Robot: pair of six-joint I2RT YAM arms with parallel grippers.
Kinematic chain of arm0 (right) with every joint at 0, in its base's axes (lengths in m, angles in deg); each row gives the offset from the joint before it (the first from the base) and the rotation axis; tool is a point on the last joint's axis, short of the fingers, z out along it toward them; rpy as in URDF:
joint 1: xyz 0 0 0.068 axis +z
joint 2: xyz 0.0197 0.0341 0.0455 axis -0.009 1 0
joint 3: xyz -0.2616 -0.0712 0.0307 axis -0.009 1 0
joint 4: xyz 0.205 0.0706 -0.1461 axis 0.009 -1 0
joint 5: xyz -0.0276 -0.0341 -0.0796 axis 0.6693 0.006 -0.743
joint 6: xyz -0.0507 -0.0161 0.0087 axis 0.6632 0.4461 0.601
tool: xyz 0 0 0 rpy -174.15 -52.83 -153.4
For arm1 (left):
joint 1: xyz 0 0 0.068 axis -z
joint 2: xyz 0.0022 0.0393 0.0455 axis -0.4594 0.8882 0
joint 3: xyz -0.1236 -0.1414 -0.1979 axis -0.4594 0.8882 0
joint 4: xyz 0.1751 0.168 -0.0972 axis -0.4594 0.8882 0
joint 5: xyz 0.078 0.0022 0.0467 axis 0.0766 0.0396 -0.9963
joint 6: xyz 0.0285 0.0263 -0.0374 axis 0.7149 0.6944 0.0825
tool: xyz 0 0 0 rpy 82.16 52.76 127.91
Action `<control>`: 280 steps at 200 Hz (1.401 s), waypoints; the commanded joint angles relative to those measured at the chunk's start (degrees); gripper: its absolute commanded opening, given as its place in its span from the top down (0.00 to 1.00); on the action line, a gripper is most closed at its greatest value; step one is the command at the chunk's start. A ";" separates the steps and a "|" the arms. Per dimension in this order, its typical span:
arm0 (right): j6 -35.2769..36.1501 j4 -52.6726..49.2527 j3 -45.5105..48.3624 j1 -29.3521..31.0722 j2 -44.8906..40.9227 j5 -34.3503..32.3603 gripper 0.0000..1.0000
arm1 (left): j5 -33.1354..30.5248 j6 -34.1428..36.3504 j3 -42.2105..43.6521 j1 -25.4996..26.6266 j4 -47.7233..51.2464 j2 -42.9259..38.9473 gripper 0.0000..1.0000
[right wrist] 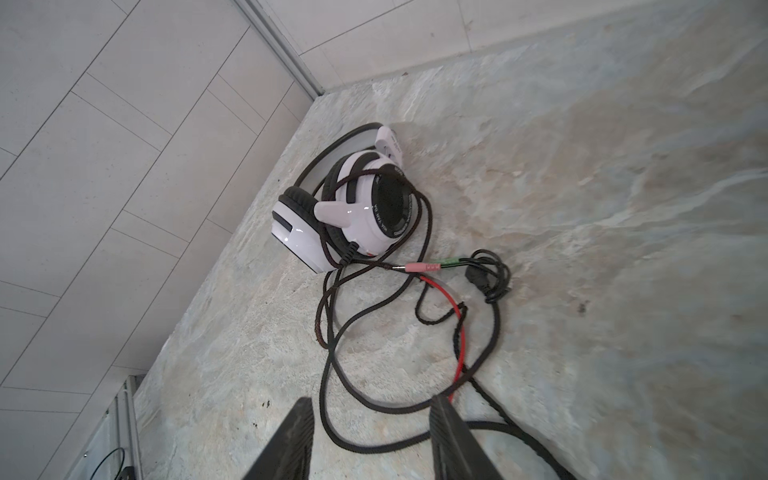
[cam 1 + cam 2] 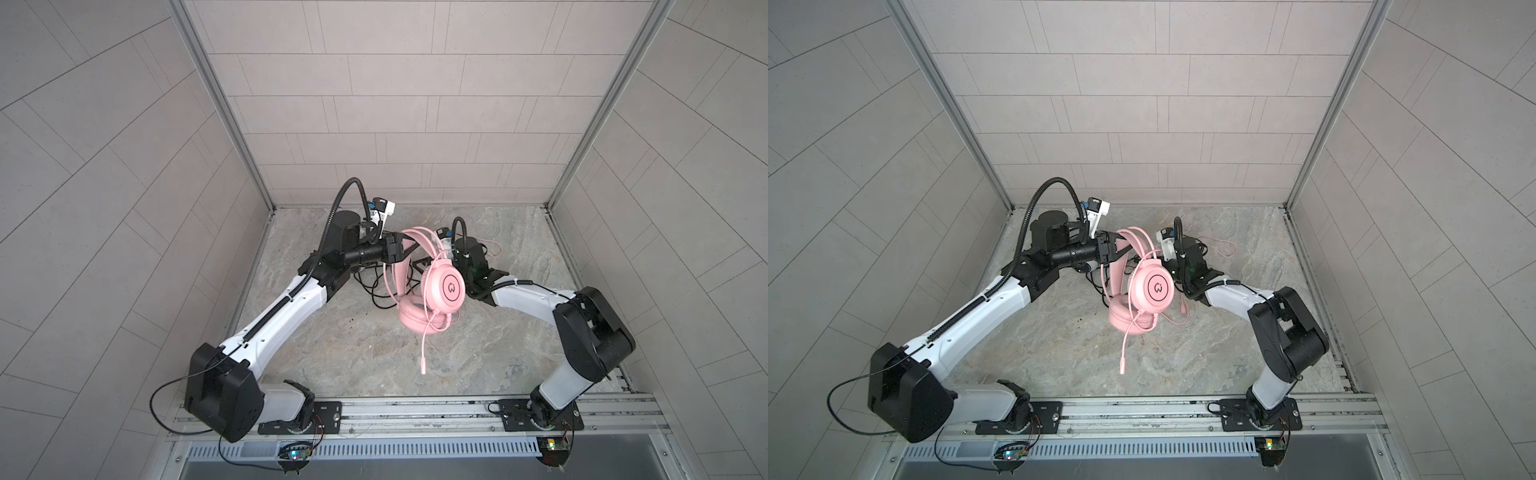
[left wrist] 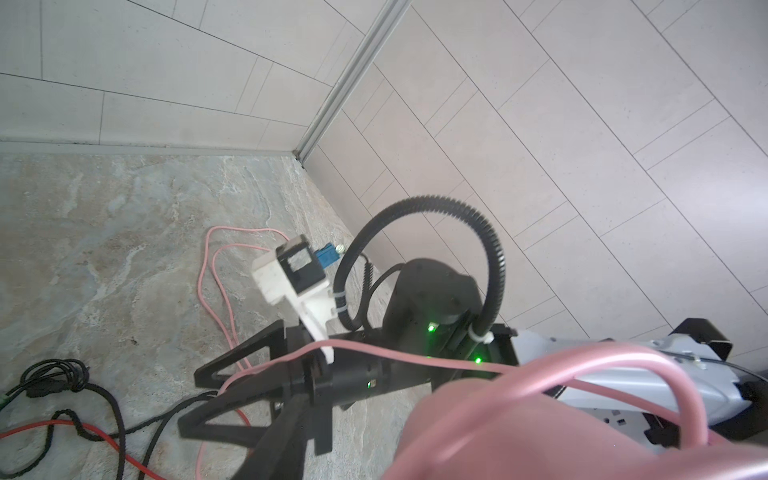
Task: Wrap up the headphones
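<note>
The pink headphones [image 2: 442,286] [image 2: 1154,286] hang above the table, held by the headband [image 2: 400,274] in my left gripper [image 2: 409,246] [image 2: 1115,248], which is shut on it. The headband fills the near corner of the left wrist view, blurred [image 3: 540,432]. Their pink cable [image 3: 415,356] drapes over my right gripper [image 3: 189,401] and loops on the table [image 2: 494,246]. My right gripper [image 1: 372,401] is open and empty, low over the black cable [image 1: 332,332]. The white-and-black headphones [image 1: 353,199] lie by the left wall, hidden under my left arm in both top views.
The black cable spreads in loose loops with a red lead [image 1: 459,340] and pink and green plugs [image 1: 428,267]. Tiled walls close in the table on three sides; a metal rail [image 2: 415,411] runs along the front. The pink mic boom [image 2: 424,353] hangs down.
</note>
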 commanded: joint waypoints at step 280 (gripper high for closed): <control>-2.23 6.71 12.19 16.89 -6.24 -11.00 0.98 | -60.00 -19.81 -6.13 -4.63 -3.56 -3.33 1.00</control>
